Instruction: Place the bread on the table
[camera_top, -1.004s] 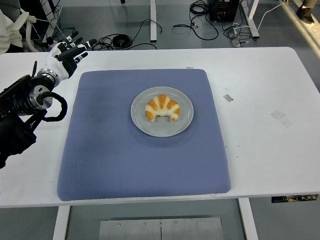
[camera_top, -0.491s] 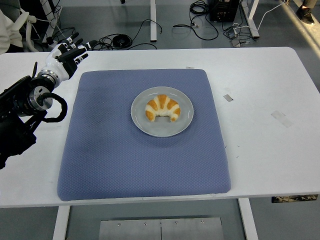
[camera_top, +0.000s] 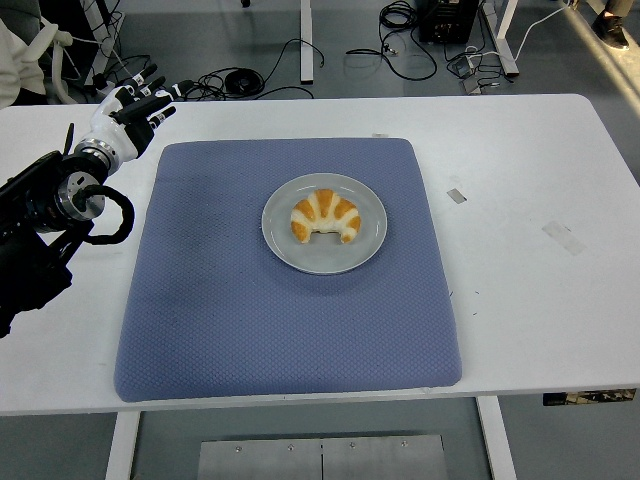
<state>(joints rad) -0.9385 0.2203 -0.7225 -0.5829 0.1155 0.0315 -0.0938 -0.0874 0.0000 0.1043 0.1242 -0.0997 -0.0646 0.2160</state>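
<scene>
White table (camera_top: 520, 300) bearing, in descending order of size, a blue quilted mat (camera_top: 250, 320) laid square on its middle, a grey plate (camera_top: 372, 215) near the mat's centre, and the bread (camera_top: 325, 217), a crescent-shaped roll with pale stripes that lies on the plate with its two tips pointing toward the near edge. The left hand (camera_top: 128, 118) hovers over the table's far left corner, just beyond the mat's corner and well apart from the plate; its fingers are extended and slightly spread, holding nothing. The right arm is out of view. The task appears not yet begun, the step in hand being the reach to the bread. A sound approach would bring the hand in over the plate from the left, fingers apart, and close them across the roll's thick arched middle, not a tip, with light pressure, since the crust probably dents easily. Lifting straight up should keep the plate from sliding; bare table surface lies to either side of the mat.
</scene>
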